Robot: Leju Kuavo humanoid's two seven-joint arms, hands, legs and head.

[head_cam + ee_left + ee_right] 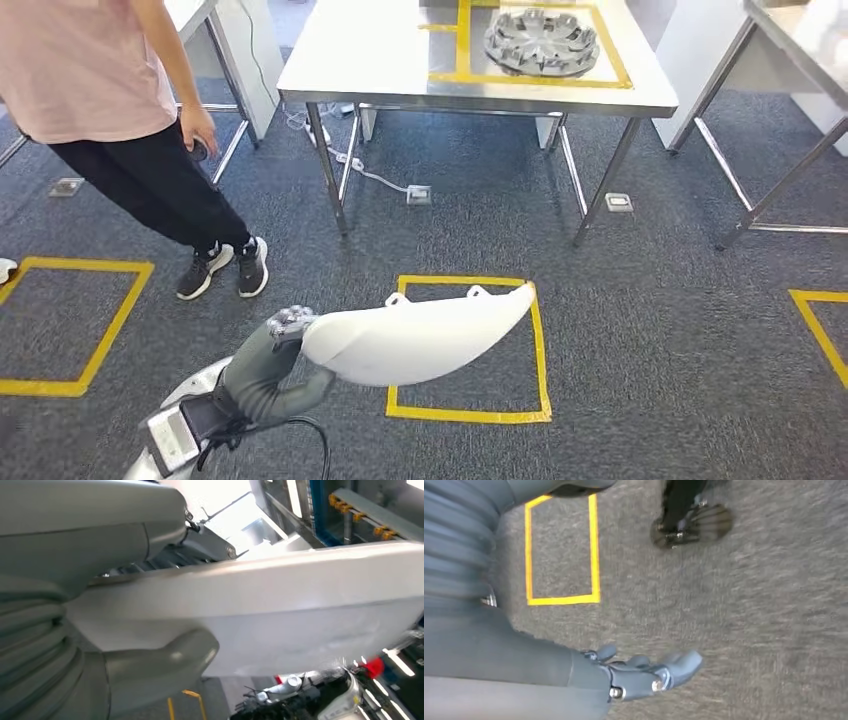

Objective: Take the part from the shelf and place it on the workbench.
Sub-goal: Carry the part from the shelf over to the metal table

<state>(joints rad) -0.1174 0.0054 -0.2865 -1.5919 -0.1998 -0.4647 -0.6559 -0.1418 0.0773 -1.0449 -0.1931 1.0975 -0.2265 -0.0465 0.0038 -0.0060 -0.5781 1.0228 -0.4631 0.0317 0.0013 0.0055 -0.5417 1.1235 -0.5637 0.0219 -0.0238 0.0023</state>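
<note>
Left robot hand (pixel 272 345) grips the part (pixel 420 338), a long white curved shell, by one end; thumb (pixel 165 665) under it and fingers clamped over the top edge in the left wrist view. The part sticks out sideways to the robot's right, roughly level, held over the carpet above a yellow taped square (pixel 470 350). Right robot hand (pixel 644 675) hangs over the floor, fingers apart and lightly curled, holding nothing.

Step in hand, by my read: carry the part to the bench (pixel 380 70) ahead. The bench is well apart, across open carpet, so the walk isn't done yet.

To do it well:
- Grip is at one end w/ the long end unsupported, so it could twist or droop; keep the wrist steady, no quick turns.
- A person (pixel 120 110) stands near on the left, and the bench legs sit in front; swing the free end wide of both.
- A grey round ribbed casting (pixel 541 42) already sits in the bench's yellow-marked zone (pixel 615 60); set down on bare top beside it, prob. the left portion.
- Lower flat, let go only once it's resting.

Writing/labels: none readable on the part, bench or floor marks.
</note>
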